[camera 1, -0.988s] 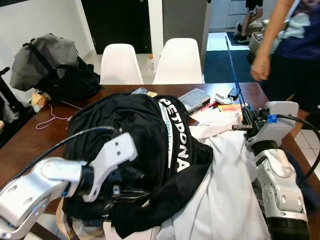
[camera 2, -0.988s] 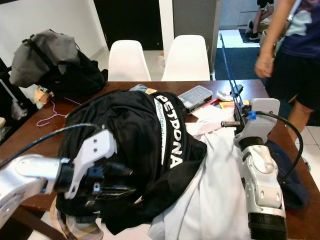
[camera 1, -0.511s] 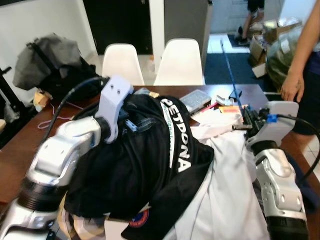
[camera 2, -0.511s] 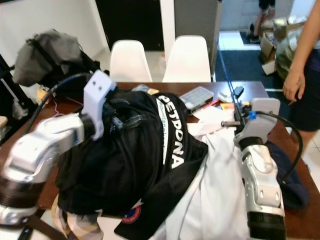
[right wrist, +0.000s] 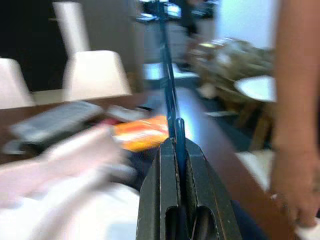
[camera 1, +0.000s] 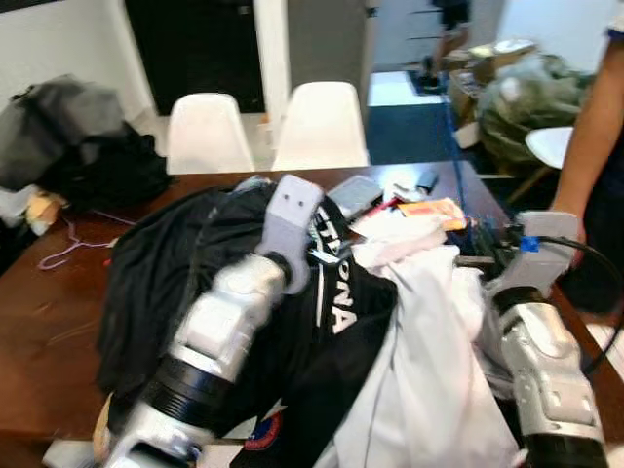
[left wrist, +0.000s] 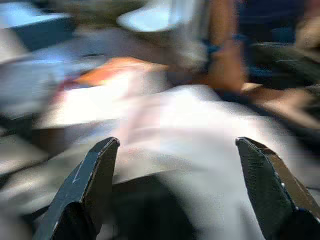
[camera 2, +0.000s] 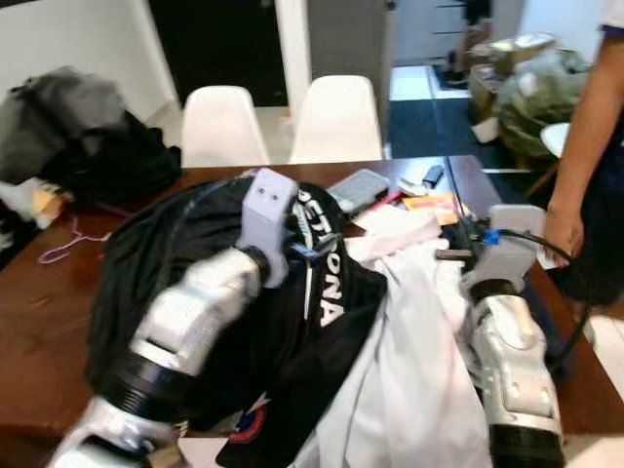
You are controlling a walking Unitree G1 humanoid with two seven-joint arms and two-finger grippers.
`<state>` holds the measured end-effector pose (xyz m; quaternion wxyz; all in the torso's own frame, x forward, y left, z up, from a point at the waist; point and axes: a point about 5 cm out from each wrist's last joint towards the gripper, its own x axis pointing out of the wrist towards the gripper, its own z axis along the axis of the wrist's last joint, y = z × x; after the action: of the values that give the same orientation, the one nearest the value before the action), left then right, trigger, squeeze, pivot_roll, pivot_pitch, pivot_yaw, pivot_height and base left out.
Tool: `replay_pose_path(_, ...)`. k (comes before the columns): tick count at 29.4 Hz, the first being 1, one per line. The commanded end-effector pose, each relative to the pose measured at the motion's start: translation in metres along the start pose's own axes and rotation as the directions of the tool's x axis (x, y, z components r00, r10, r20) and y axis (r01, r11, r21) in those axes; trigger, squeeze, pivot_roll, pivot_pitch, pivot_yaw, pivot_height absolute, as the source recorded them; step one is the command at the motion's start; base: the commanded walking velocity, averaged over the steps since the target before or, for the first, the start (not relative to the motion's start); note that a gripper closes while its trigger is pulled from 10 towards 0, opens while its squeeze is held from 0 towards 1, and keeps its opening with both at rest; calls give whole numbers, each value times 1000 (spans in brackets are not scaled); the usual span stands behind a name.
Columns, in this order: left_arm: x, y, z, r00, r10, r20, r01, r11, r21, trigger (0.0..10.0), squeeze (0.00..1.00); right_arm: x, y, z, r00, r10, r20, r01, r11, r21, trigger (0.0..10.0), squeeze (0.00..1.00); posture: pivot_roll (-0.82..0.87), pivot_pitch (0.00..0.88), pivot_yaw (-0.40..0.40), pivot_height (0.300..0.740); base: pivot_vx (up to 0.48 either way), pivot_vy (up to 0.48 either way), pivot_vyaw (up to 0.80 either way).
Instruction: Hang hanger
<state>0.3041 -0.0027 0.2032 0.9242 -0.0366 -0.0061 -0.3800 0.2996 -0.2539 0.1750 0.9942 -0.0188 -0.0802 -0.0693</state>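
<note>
Our right pincer (right wrist: 176, 150) is pressed together on the blue hanger (right wrist: 167, 75), whose long axis runs up and away over the surface's right edge, while our left pincer (left wrist: 175, 185), spread and holding nothing, reaches over the shirts (camera 1: 409, 331) toward it.

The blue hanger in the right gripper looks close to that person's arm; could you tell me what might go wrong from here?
1. The blue hanger, clamped in the right gripper, is near the person's hand; a swing might strike it.
2. The left gripper, open over the white garment and black shirt, could snag fabric.
3. The heaped clothes might slide off the table.
</note>
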Motion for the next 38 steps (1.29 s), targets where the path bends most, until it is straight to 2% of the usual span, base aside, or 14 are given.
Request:
replay_pose_path(1, -3, 2, 4, 1000, 14, 24, -14, 1000, 18, 10000, 0, -2, 2, -11, 999, 14, -52, -12, 1000, 24, 10000, 0, -89, 31, 56, 736, 0, 0, 0)
replay_pose_path(3, 2, -7, 3, 999, 21, 33, -22, 999, 46, 10000, 0, -1, 4, -12, 998, 27, -57, -26, 999, 29, 10000, 0, -88, 33, 57, 736, 0, 0, 0)
replay_pose_path(7, 5, -11, -5, 999, 52, -2, -52, 995, 82, 10000, 0, -2, 5, -12, 998, 36, -60, -34, 999, 39, 10000, 0, -91, 33, 58, 736, 0, 0, 0)
replay_pose_path(9, 5, -10, -10, 997, 79, -23, -76, 993, 88, 10000, 0, -2, 5, -13, 997, 39, -61, -36, 999, 40, 10000, 0, -92, 33, 59, 736, 0, 0, 0)
replay_pose_path(12, 3, -3, -27, 981, 174, -89, -167, 982, 84, 10000, 0, -2, 6, -13, 997, 46, -63, -43, 998, 42, 10000, 0, -95, 33, 59, 736, 0, 0, 0)
replay_pose_path(18, 0, 4, -48, 960, 222, -169, -214, 975, 61, 10000, 0, -3, 7, -14, 996, 52, -66, -49, 998, 45, 10000, 0, -101, 32, 58, 736, 0, 0, 0)
replay_pose_path(23, 8, -4, -50, 976, 165, -145, -164, 986, 14, 10000, 0, -3, 9, -15, 996, 59, -70, -56, 997, 44, 10000, 0, -114, 30, 57, 736, 0, 0, 0)
replay_pose_path(25, 14, -11, -46, 987, 116, -112, -115, 993, 18, 10000, 0, -3, 9, -15, 996, 61, -71, -58, 997, 43, 10000, 0, -119, 30, 58, 736, 0, 0, 0)
replay_pose_path(31, 20, -18, -44, 992, 76, -99, -74, 997, 18, 10000, 0, -4, 9, -15, 995, 63, -72, -59, 997, 44, 10000, 0, -130, 30, 62, 736, 0, 0, 0)
replay_pose_path(34, 24, -25, -43, 993, 48, -109, -44, 998, 35, 10000, 0, -5, 9, -15, 995, 61, -75, -58, 997, 49, 10000, 0, -132, 31, 64, 736, 0, 0, 0)
replay_pose_path(35, 25, -27, -51, 983, 60, -171, -48, 996, 74, 10000, 0, -5, 9, -15, 995, 59, -76, -55, 997, 51, 10000, 0, -132, 37, 66, 736, 0, 0, 0)
replay_pose_path(38, 23, -26, -58, 973, 75, -216, -56, 994, 96, 10000, 0, -6, 8, -15, 996, 57, -75, -53, 997, 52, 10000, 0, -130, 41, 66, 736, 0, 0, 0)
